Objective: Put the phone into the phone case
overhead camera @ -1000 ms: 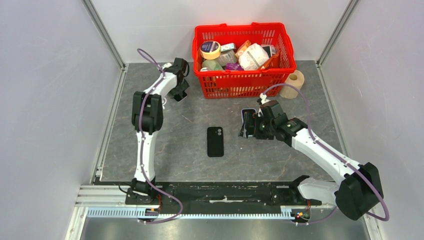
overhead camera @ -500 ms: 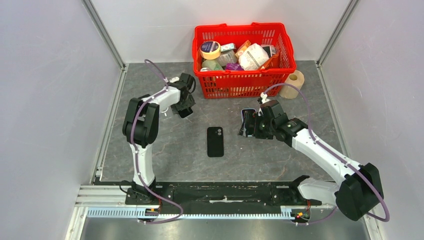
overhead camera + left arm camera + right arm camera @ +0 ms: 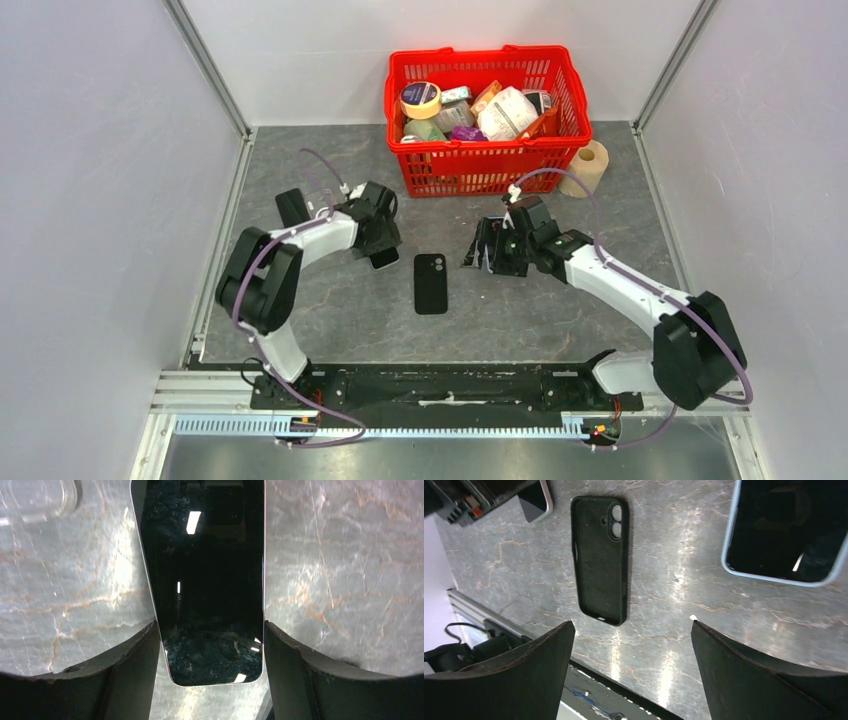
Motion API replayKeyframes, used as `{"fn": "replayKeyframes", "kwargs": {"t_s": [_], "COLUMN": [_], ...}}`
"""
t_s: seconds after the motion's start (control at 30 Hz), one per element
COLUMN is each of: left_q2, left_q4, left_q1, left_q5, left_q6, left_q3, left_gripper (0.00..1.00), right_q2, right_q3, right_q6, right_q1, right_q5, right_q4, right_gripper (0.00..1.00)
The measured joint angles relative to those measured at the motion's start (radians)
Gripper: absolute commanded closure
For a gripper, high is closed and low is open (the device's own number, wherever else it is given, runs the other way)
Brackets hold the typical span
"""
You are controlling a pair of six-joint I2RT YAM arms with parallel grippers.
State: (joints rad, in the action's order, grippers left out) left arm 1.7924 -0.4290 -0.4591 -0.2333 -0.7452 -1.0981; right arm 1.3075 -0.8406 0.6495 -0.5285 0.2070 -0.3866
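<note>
Since a second ago my left arm has swung from beside the basket (image 3: pixel 480 170) toward the middle of the table (image 3: pixel 350 320), carrying the phone with it; my right arm has turned a little.

From above, the left gripper (image 3: pixel 384 250) clamps the phone (image 3: pixel 386 260) just left of the black phone case (image 3: pixel 431 283), which lies flat. The right gripper (image 3: pixel 488 250) hovers on the case's other side, spread wide and holding nothing.

Left wrist: the dark screen fills the gap between my fingers (image 3: pixel 127 680). It is gripped only across its edges, so a tilt could let it slide.

Right wrist: the case lies loose with nothing pinning it, and a second phone (image 3: pixel 786 530) with a pale rim lies near. Pressing down off-centre would, I judge, shove the case away or seat the phone crooked.
</note>
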Motion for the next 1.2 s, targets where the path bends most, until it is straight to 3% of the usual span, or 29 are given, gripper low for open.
{"fn": "replayKeyframes", "kwargs": {"t_s": [0.17, 0.53, 1.0, 1.2], "left_q2": [-0.127, -0.363, -0.48, -0.511], "left_q4": [0.103, 0.294, 0.33, 0.327], "left_q1": [-0.021, -0.064, -0.071, -0.072], "left_q5": [0.041, 0.146, 0.238, 0.251], "left_q6": [-0.008, -0.076, -0.097, -0.1], "left_q3": [0.163, 0.443, 0.553, 0.577], "left_gripper": [0.52, 0.53, 0.52, 0.52], "right_q2": [0.113, 0.438, 0.682, 0.746], "right_q3": [-0.034, -0.292, -0.487, -0.528], "right_q6": [0.045, 0.119, 0.129, 0.129], "right_q1": [-0.008, -0.067, -0.171, -0.228], "right_q5": [0.068, 0.17, 0.196, 0.191], "right_q4": [0.072, 0.219, 0.241, 0.237], "right_gripper": [0.1, 0.2, 0.35, 0.48]}}
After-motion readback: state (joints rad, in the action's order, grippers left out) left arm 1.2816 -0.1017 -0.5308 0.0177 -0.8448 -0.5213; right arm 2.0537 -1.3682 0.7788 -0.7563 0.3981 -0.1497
